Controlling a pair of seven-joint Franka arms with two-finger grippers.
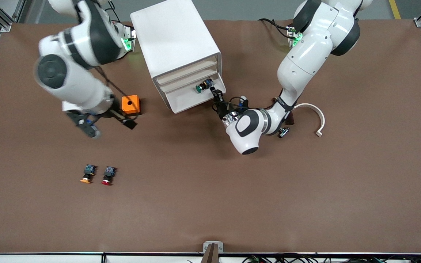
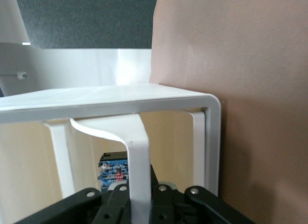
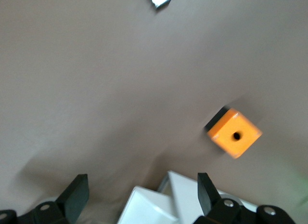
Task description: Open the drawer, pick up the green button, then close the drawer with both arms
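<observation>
My left tool (image 1: 215, 92) is clamped shut on the front lip of the lowest drawer (image 1: 192, 98) of the white cabinet (image 1: 175, 44), near the tabletop's edge where the arm bases stand. The green button (image 1: 204, 86) lies inside that drawer, just above my closed fingers (image 2: 137, 204). My right tool (image 1: 86, 126) hangs open over the tabletop beside the orange box (image 1: 130, 105).
</observation>
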